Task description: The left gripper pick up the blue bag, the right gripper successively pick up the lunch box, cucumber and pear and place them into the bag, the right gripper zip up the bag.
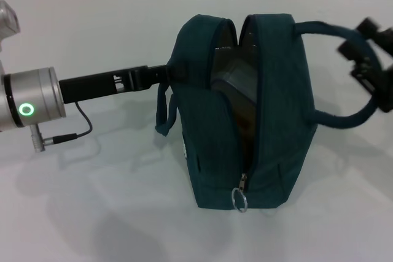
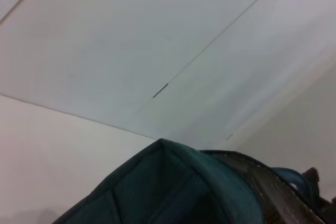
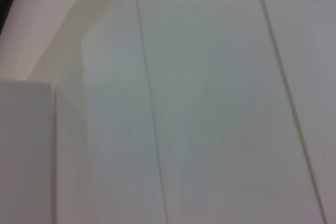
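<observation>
I see the bag (image 1: 258, 121) upright on the tabletop (image 1: 92, 213). My left gripper (image 1: 169, 73) meets its left rim; my right gripper (image 1: 371, 59) sits right of the bag, beside its right handle (image 1: 344, 118). The zipper pull (image 1: 239, 199) hangs at the bag's near end.

Even, bright light falls from above on the white desk (image 1: 92, 213), with no glare. Soft grey shadows lie beneath the left pincer (image 1: 163, 75) and its arm, and a faint one spreads from the foot of the bag (image 1: 245, 108). The right pincer (image 1: 368, 59) is smeared by motion blur, as is the handle beside it. Both wrist views are soft and hazy; the bag's near edge is out of focus.
</observation>
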You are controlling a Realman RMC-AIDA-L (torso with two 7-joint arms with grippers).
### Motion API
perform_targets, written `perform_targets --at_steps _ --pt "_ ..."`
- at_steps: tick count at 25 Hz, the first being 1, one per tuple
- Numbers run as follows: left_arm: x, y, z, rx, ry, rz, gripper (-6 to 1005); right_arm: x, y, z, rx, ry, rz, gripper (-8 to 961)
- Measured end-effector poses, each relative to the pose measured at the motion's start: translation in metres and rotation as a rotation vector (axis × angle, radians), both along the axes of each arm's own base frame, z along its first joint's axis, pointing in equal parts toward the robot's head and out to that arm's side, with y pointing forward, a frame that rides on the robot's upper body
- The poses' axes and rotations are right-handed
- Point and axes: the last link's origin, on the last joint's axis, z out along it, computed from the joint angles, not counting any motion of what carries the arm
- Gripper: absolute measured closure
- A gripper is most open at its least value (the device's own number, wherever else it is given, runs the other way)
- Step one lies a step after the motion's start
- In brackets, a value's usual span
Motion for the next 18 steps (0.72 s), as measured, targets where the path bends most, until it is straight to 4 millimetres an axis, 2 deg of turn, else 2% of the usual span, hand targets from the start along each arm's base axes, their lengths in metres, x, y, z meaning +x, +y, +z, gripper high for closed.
perform_targets --at_steps 2,9,13,18 --pt "0.000 0.001 0.000 0.002 0.002 -0.001 945 0.005 -0.006 0.007 0.037 0.029 0.001 664" --pt "0.000 0.004 -0.001 0.015 0.015 0.005 944 0.004 -0.024 0.014 0.067 0.042 0.095 387" --pt "-0.001 0.006 -0.001 0.025 0.020 0.015 944 -0.006 -0.039 -0.001 -0.106 -0.022 0.249 234" --pt "-0.001 0.007 -0.001 0.026 0.020 0.018 944 -0.005 -0.046 -0.021 -0.404 -0.128 0.302 139"
